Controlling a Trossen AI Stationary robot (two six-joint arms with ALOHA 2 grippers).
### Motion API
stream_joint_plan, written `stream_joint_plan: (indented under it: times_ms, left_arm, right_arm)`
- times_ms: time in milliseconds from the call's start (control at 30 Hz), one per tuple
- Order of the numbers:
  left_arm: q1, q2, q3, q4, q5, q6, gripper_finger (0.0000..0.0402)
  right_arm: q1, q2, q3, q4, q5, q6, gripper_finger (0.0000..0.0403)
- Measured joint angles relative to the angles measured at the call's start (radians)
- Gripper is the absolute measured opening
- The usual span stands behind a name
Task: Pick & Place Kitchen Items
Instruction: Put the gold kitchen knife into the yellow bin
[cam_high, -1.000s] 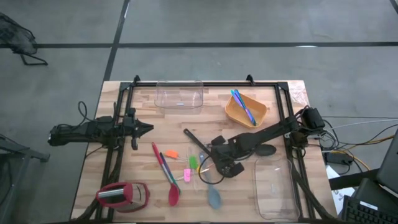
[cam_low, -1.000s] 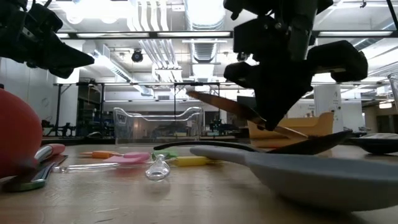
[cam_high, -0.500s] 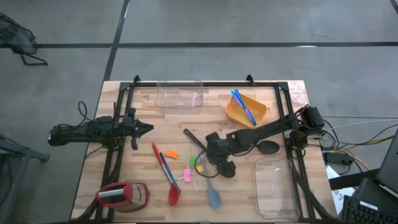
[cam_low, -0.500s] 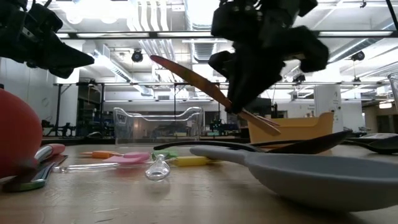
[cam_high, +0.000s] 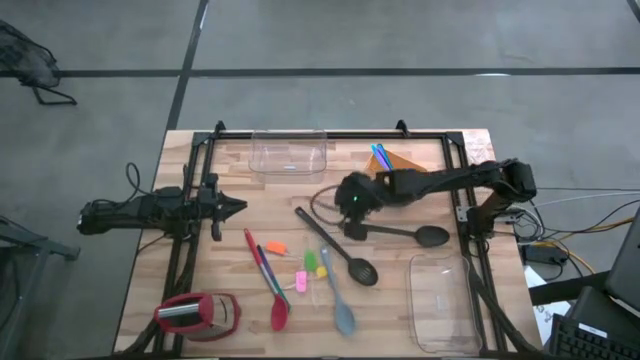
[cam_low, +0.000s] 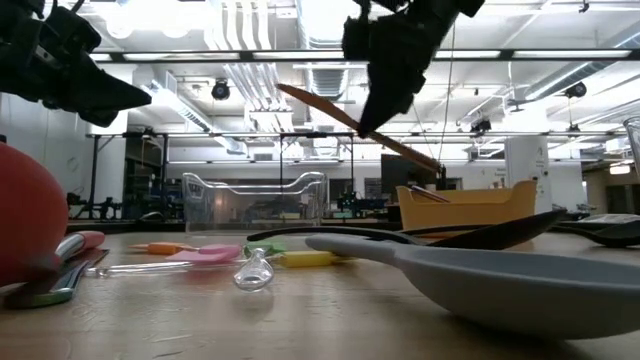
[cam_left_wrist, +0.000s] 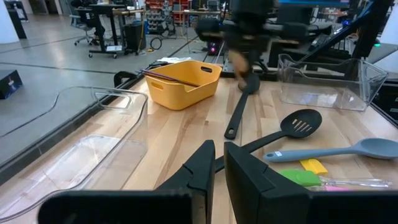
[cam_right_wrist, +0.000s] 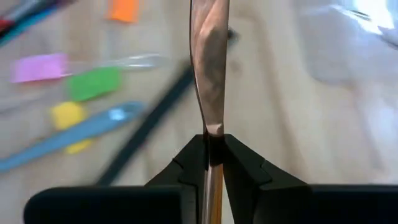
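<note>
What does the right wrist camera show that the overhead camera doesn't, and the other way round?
Only the right wrist view: the right gripper shut on the copper-coloured metal knife. Only the high view: the left gripper waiting at the table's left, and the red-and-silver gadget. Both: the pink piece, the green piece and the grey-blue spoon.

The high view looks straight down on the whole counter (cam_high: 440, 150), both arms entering from its side edges. The low view sits at counter (cam_low: 300, 320) height near the front edge, facing level toward the back edge and the room beyond. The left wrist view looks across the counter (cam_left_wrist: 180, 130) from its left edge; the right wrist view hangs close above it. All four share the counter's middle.
</note>
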Motion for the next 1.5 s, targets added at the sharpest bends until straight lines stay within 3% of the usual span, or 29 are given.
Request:
stream_joint_plan:
  times_ms: [133,367,567,967,1367,1500]
  left_arm:
    - [0.0,0.001,0.0,-0.006,0.0,0.0,0.0044]
    - [0.0,0.002,0.0,-0.012,0.0,0.0,0.0044]
    - [0.0,0.002,0.0,-0.012,0.0,0.0,0.0044]
    - [0.0,0.002,0.0,-0.011,0.0,0.0,0.0044]
    - [0.0,0.002,0.0,-0.01,0.0,0.0,0.0044]
    - [0.0,0.002,0.0,-0.01,0.0,0.0,0.0044]
  right_arm:
    - [-0.066,-0.045,-0.008,-0.079,0.101,0.048,0.0042]
    - [-0.18,-0.104,-0.029,-0.136,0.133,0.12,0.004]
    - [-0.262,-0.122,-0.063,-0.158,0.25,0.181,0.0049]
    - [-0.41,-0.12,-0.214,-0.147,0.253,0.247,0.0046]
    - [-0.436,-0.119,-0.338,-0.087,0.252,0.264,0.0044]
    - [-0.436,-0.119,-0.347,-0.087,0.252,0.263,0.0062]
